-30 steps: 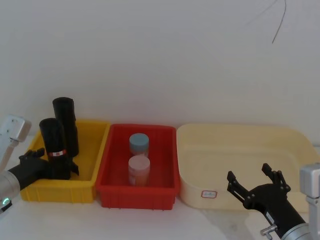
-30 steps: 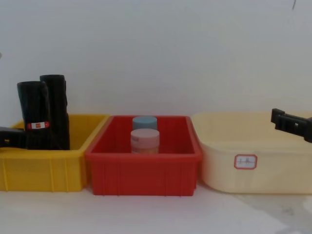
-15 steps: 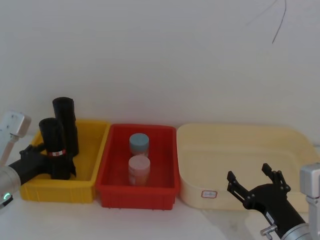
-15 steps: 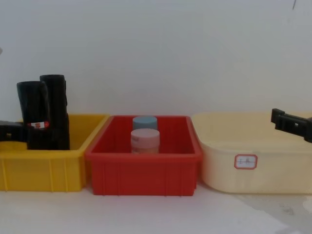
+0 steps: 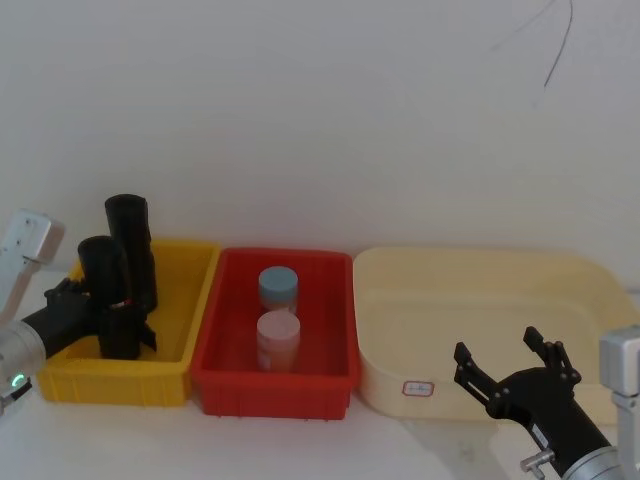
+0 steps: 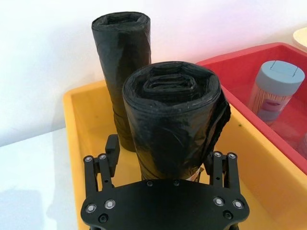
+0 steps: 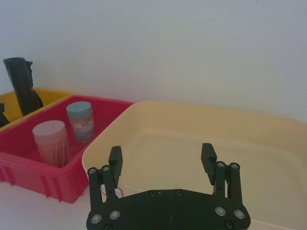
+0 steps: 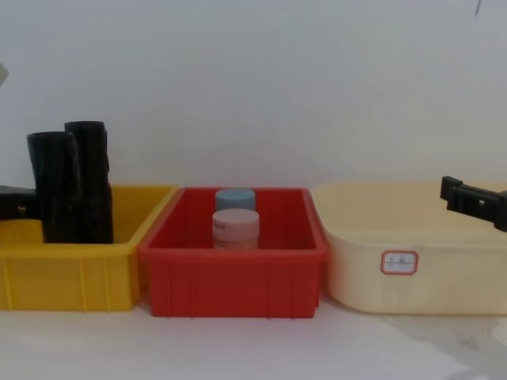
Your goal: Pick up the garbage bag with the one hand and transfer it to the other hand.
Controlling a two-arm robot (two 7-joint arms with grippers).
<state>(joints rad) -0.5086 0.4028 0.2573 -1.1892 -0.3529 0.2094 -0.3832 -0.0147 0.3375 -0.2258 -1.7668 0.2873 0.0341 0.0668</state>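
Observation:
The garbage bag [image 5: 103,285], a black glossy roll, stands upright in the yellow bin [image 5: 175,375]; a sliver of its red label band shows in the head view. My left gripper [image 5: 110,322], on the green-lit arm, is open with its fingers on either side of the roll [image 6: 172,124], low down on it. From the chest view it enters at the left edge [image 8: 24,202] beside the roll [image 8: 51,186]. The right gripper [image 5: 497,347] hangs open in front of the cream tub [image 7: 268,143], with nothing between its fingers [image 7: 115,158].
A second, plain black roll [image 5: 130,245] stands just behind the bag in the same bin. The red bin [image 5: 275,385] in the middle holds a blue-lidded jar [image 5: 278,285] and a pink-lidded jar [image 5: 278,335]. A white wall rises close behind.
My left gripper has moved up along the standing roll, and the label no longer shows in the chest view. The roll stays in place. The right gripper has not moved.

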